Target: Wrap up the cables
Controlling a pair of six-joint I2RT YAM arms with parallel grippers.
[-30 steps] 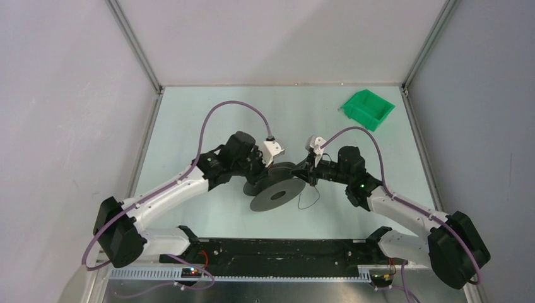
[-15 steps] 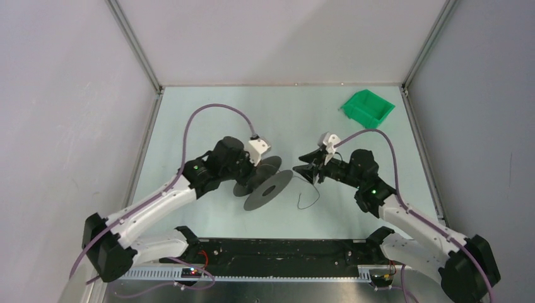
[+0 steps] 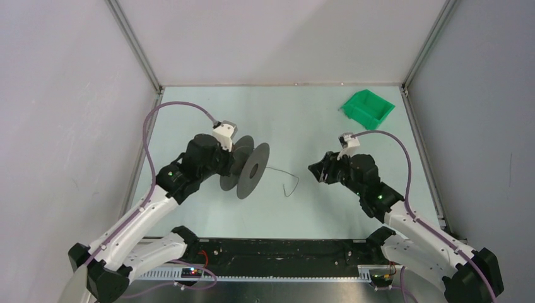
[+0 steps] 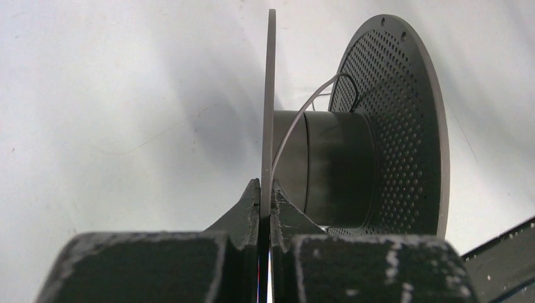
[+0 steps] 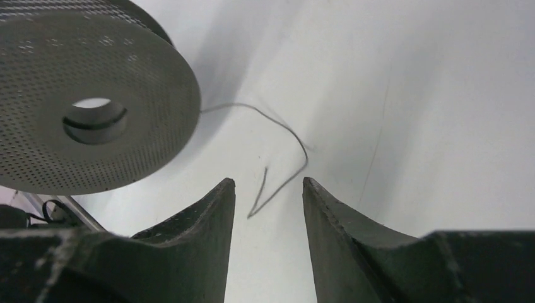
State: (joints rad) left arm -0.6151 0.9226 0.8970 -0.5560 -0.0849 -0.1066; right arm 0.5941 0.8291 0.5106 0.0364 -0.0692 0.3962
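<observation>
In the right wrist view the spool (image 5: 126,76) is cut off by the top and left edges, and the cable (image 5: 284,126) vanishes behind its disc. In the left wrist view the left fingers (image 4: 243,214) hide the near disc's lower rim, and the cable's lower end cannot be traced.

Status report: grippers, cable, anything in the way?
Left gripper shut on spool rim. Right gripper open, empty. Cable unwrapped, trailing loose from spool. Green bin well clear.

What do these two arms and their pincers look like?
The left arm and right arm have white links, black joints, a purple cable and a green light. The left gripper and right gripper have black, wedge-shaped, scuffed fingers.
</observation>
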